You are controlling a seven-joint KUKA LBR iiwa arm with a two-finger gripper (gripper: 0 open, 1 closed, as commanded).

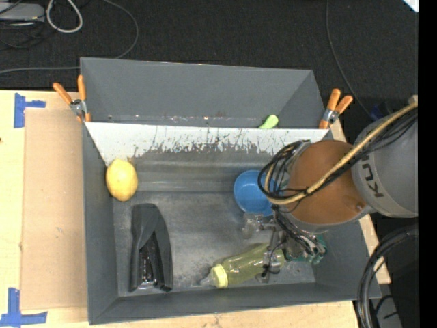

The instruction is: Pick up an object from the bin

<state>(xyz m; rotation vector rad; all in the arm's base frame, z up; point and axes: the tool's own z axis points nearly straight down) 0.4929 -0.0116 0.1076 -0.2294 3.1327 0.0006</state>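
My gripper (275,243) is down in the bin's front right part, under the orange wrist cover. It sits at the right end of a pale green see-through bottle (239,268) with a yellow cap, which lies on its side with the cap to the left. Whether it touches the bottle is hidden by its own body. A blue round cup (250,191) stands just behind the gripper, partly covered by cables.
A yellow lemon (121,179) lies at the left wall. A black stapler (150,247) lies in the front left. A small lime-green piece (268,121) rests high at the back wall. Bare floor shows in the bin's middle.
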